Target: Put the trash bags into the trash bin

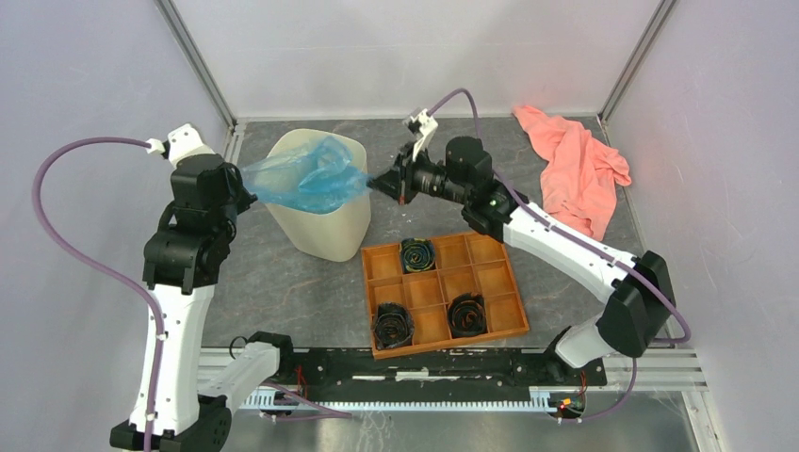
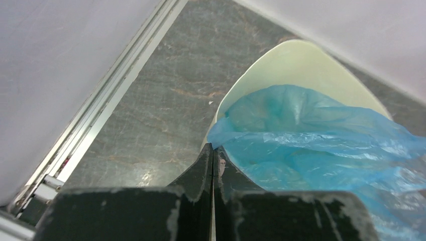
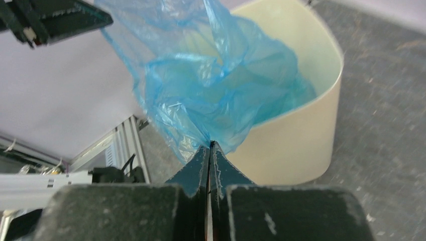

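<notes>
The left tool (image 1: 247, 186) is closed tight: in the left wrist view its two fingers meet with no gap, pinching a corner of the light-blue trash bag (image 1: 306, 177) at their tips (image 2: 212, 150). The right tool (image 1: 373, 184) is likewise clamped on the opposite end of the bag, and in the right wrist view the film bunches into a narrow twist right where the fingers close (image 3: 209, 148).

The trash bag (image 2: 311, 135) is stretched between the two tools across the mouth of the cream trash bin (image 1: 325, 231). Its crinkled middle sags into the opening, while its ends reach out past the bin's rim on the left and right. In the right wrist view the film (image 3: 211, 75) billows above the rim and dips inside the bin (image 3: 301, 135). From these views it cannot be told how far down the bag reaches.

The bin stands upright on the grey tabletop (image 1: 283, 292). Just beside it, on its near right, lies an orange compartment tray (image 1: 433, 325) holding three black coiled rolls (image 1: 417, 254) (image 1: 393, 325) (image 1: 466, 315). A salmon-pink cloth (image 1: 575, 169) lies crumpled well apart from the bin, to its far right.
</notes>
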